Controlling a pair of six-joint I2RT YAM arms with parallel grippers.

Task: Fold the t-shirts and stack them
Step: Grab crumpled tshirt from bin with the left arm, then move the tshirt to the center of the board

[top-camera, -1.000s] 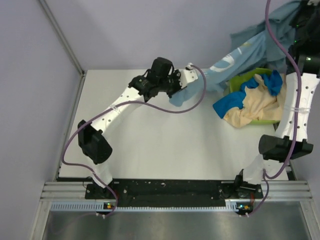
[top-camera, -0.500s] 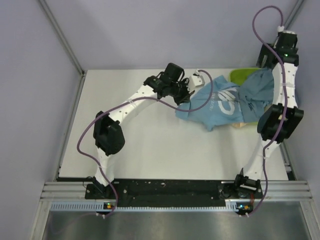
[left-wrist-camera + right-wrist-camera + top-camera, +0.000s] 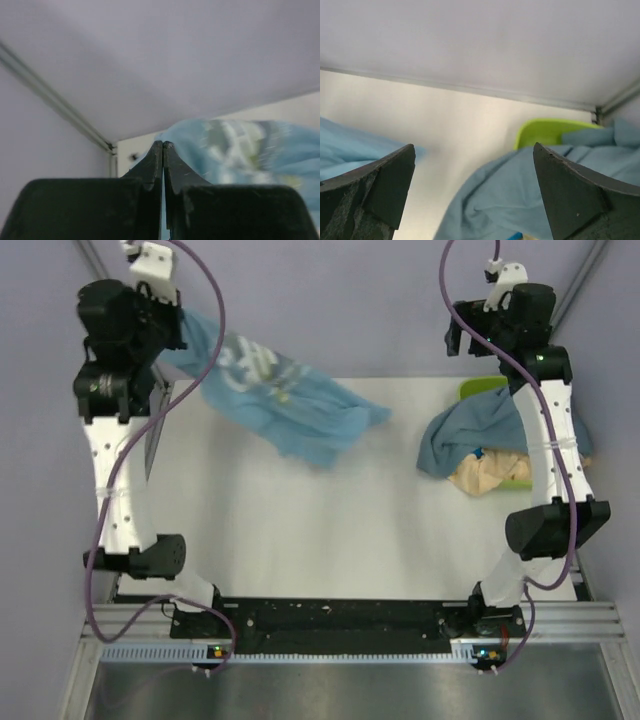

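Left jaws pinch the sky-blue shirt (image 3: 290, 410) aloft; right jaws stand spread above the slate-blue shirt (image 3: 465, 435).

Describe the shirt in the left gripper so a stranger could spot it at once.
Find the far left corner of the table, where the left gripper is shut on cloth. The sky-blue t-shirt hangs from it. Unlike the slate-blue shirt and beige shirt at right, it bears white lettering.

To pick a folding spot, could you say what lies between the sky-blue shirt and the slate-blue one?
Only bare table lies between the sky-blue shirt and the slate-blue shirt, per the top view.
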